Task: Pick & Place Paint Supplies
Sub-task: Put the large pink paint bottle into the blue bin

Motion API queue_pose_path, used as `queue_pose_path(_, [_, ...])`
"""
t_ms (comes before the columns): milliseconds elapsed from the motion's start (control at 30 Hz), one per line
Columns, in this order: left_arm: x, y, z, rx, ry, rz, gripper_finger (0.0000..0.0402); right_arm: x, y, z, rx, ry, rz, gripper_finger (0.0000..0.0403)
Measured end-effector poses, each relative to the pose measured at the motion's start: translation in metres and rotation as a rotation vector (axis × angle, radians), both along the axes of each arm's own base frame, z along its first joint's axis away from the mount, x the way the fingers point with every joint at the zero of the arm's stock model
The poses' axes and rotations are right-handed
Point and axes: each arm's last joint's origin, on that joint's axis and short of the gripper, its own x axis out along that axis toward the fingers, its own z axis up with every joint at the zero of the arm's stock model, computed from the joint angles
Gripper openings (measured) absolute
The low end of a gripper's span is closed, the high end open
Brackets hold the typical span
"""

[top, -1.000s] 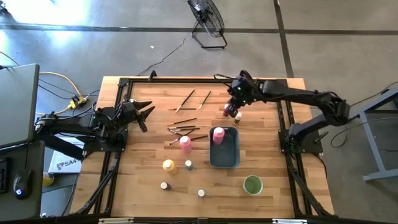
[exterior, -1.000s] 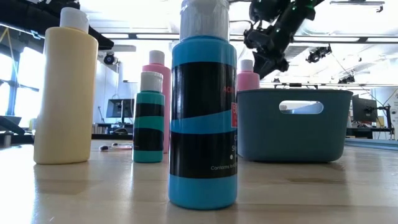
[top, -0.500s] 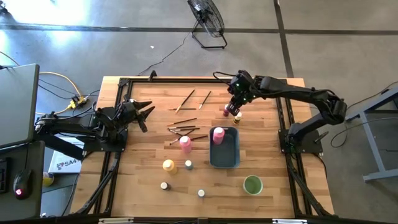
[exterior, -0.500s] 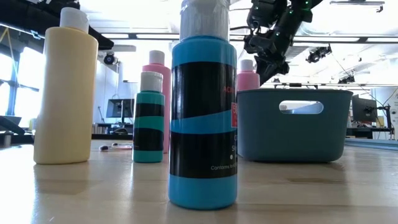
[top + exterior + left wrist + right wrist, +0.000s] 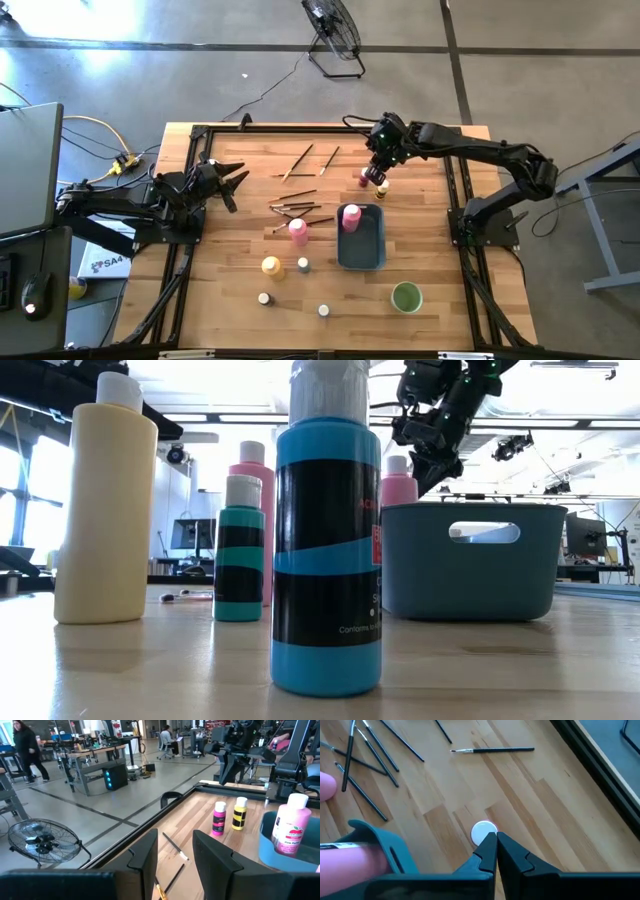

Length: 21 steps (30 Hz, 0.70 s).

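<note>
My right gripper (image 5: 374, 178) is shut and hovers above two small bottles, pink (image 5: 219, 818) and yellow (image 5: 240, 813), standing just beyond the blue-grey tray's (image 5: 364, 252) far end. In its wrist view the tips (image 5: 496, 839) sit over one white cap (image 5: 481, 830). In the low view the gripper (image 5: 428, 458) is well above the tray. One pink squeeze bottle (image 5: 350, 216) stands in the tray, another (image 5: 298, 231) on the table beside a yellow one (image 5: 271, 266). Brushes (image 5: 297, 206) lie on the table. My left gripper (image 5: 236, 181) waits open at the left.
Small pale-capped jars (image 5: 303, 264) (image 5: 264, 298) (image 5: 323, 310) stand near the table's near edge, and a round green cup (image 5: 406, 296) stands near the tray's near end. Three more brushes (image 5: 300, 160) (image 5: 330, 158) lie toward the far edge. A black frame (image 5: 200, 135) borders the table.
My right gripper has shifted a little toward the table's left above the small bottles, then held still. The bottles, the brushes and the tray have not moved.
</note>
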Motion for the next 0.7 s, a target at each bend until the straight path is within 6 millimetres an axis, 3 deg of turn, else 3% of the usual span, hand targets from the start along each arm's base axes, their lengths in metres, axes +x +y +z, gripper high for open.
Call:
queue_pose_path(433, [0.0000, 0.0000, 0.0000, 0.000, 0.000, 0.000, 0.0120, 0.0006, 0.0004, 0.0002, -0.013, 0.001, 0.025, 0.0128])
queue_pose_path(700, [0.0000, 0.0000, 0.0000, 0.000, 0.000, 0.000, 0.0120, 0.0007, 0.0005, 0.0003, -0.013, 0.000, 0.026, 0.0153])
